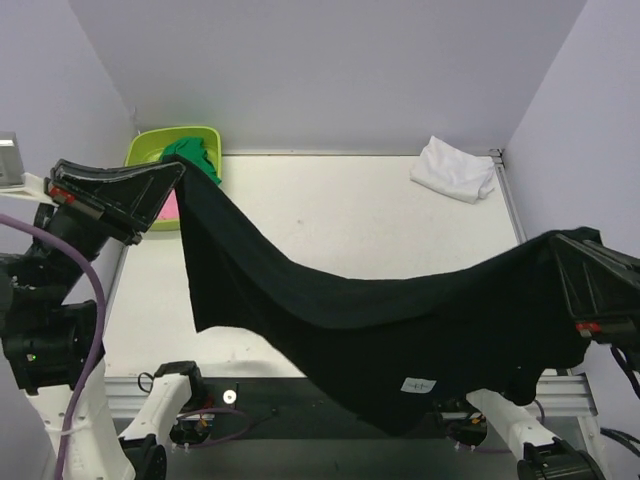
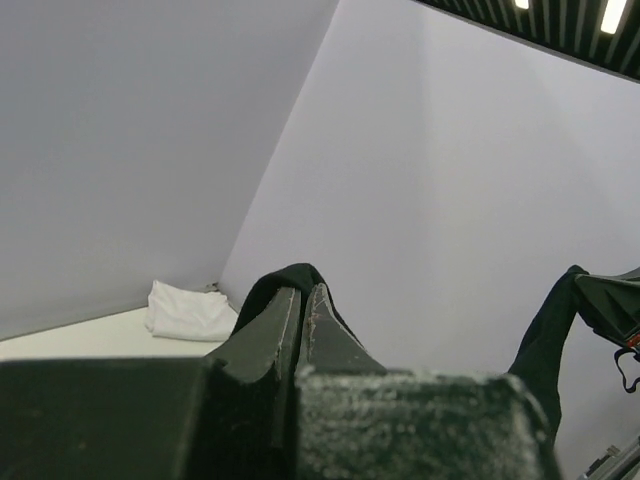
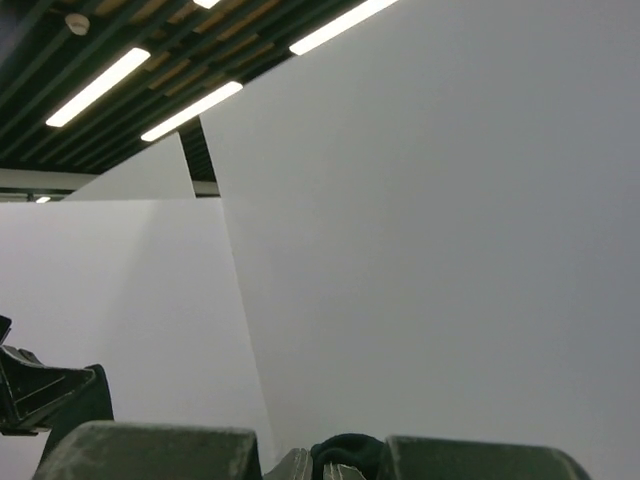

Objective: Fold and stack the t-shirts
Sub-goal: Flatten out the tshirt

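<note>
Only writing in view was on a small white tag with dark marks, too small to read. It sat on the low-hanging part of the black t-shirt (image 1: 380, 330), near the front edge of the bench (image 1: 340, 210).

You had the black t-shirt stretched between both arms, in the air. It sagged in a long curve in the middle, with loose folds drooping toward the arm bases. Plain black cloth, no print visible.

The white t-shirt (image 1: 455, 168) lay folded, a bit rumpled, at the far right corner of the bench, well apart from the black one.

Your left pincer (image 1: 175, 170) was raised at far left, pointing inward, just beside the lime-green tub (image 1: 150, 150), which had a green cloth (image 1: 190, 155) in it. Its fingers (image 2: 285, 310) were clamped together on a bunched edge of the black t-shirt.

Your right pincer (image 1: 560, 245) was raised at the right edge of the bench, also pointing inward, and was pinched closed on the opposite end of the shirt. The wrist view showed black cloth bunched at its fingertips.
</note>
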Tool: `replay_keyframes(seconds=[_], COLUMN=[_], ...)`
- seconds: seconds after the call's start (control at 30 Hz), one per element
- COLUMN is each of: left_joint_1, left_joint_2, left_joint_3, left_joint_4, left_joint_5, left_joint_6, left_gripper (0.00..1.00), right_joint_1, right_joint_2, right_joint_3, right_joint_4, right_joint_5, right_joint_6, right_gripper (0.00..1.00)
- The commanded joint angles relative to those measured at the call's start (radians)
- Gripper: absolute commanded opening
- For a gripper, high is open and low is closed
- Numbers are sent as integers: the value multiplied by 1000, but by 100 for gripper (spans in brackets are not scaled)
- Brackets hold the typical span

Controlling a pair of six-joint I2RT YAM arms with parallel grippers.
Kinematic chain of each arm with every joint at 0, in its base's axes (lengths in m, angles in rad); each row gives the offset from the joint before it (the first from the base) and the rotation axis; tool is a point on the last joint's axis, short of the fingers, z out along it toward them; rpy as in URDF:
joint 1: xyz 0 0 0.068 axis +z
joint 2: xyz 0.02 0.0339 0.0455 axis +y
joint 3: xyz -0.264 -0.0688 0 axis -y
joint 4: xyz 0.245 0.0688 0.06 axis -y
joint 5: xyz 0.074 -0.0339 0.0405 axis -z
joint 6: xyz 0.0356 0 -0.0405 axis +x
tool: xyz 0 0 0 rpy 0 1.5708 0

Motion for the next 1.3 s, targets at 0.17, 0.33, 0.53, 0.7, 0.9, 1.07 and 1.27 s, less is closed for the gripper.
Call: replay_keyframes(seconds=[0.17,0.33,0.53,0.7,0.9,1.07,1.27], left_joint_1=[-3,-10,-52,-108,-147,-132,-119], left_joint_2=[-34,0,145,351,690,944,876], left_joint_3=[-445,-697,-853,-858,-684,-469,-472], left_joint_4=[38,81,196,327,431,428,482], left_joint_5=[-109,-219,-343,-426,-477,-530,-560], left_joint_6=[52,66,58,46,28,-21,-14], left_gripper=[0,0,0,0,0,93,94], right_joint_1=[-14,-13,-11,-16,-17,-10,42], right_joint_2=[63,166,361,606,920,1171,1010], right_joint_3=[-466,-688,-816,-723,-497,-209,-383], right_joint_4=[154,234,346,364,380,328,418], right_joint_5=[73,140,229,251,245,218,372], right_joint_6=[62,82,76,58,56,73,3], right_gripper=[0,0,0,0,0,100,100])
